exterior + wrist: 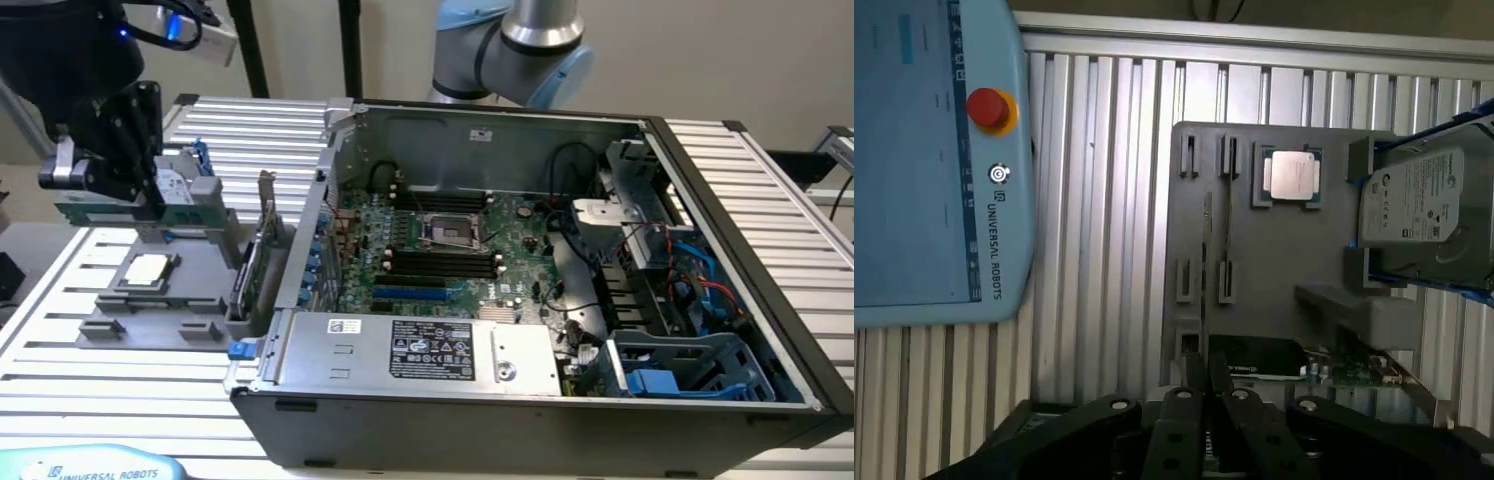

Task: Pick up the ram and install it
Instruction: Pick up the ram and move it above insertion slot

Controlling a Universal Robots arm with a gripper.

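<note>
My gripper (107,190) hangs above the grey parts fixture (147,325) at the exterior view's left, outside the open computer case (534,400). It is shut on the ram (83,208), a narrow green stick jutting out below the fingers. In the wrist view the ram (1204,270) appears edge-on as a thin line running out from the closed gripper (1204,375), over the fixture (1274,260). The black memory slots (434,262) lie on the motherboard inside the case, above and below the processor socket (447,230).
On the fixture sit a silver processor chip (144,268) (1294,175), a hard drive (180,185) (1414,200) and an upright green expansion card (263,240). A blue teach pendant (934,160) lies on the slatted table. Cables and drive cages fill the case's right side.
</note>
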